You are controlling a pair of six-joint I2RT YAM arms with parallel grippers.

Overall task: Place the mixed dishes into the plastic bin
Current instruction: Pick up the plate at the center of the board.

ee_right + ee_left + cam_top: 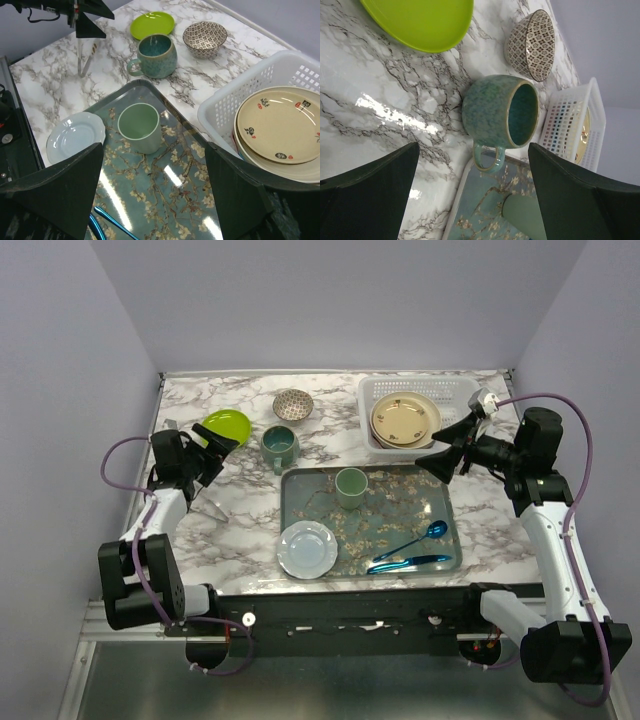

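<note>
**Item:** dark teal mug (492, 112), upright on the table (380, 75), just beyond the tray (440, 525), handle toward it.
**Left fingers** (370, 195): spread wide, empty, framing the mug without touching.
**Right fingers** (55, 190): released, holding nothing, near the plastic bin (372, 392).
**Bin:** far right of the table, cream plates (405, 421) stacked inside.
**Handling, as judged:** close across the mug's body, clear of the handle. Lift above the bin wall and lower gently onto the plates.

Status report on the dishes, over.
Left end effector open, right end effector open, both empty. Cream plates in bin; mug, lime plate, bowl outside. Nothing blocks mug.
</note>
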